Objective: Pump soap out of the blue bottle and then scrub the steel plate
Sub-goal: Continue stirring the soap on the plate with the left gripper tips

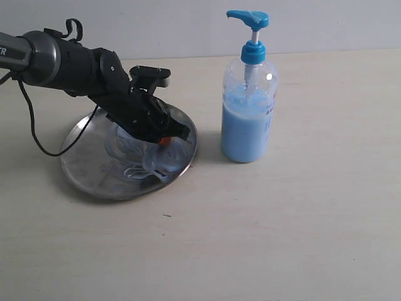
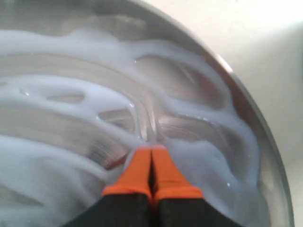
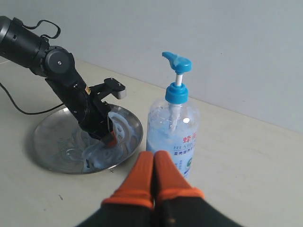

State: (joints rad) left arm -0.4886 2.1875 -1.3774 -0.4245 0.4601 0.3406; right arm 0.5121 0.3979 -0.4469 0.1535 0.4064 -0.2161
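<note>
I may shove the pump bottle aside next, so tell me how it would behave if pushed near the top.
The blue bottle is tall on a narrow base, so a push high up would probably tip it. It looks over half full of pale blue liquid, so it is likely fairly heavy and steadier if pushed low.

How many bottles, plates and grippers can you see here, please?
Bottle: 1
Plate: 1
Grippers: 2, left gripper and right gripper
Total: 4
</note>
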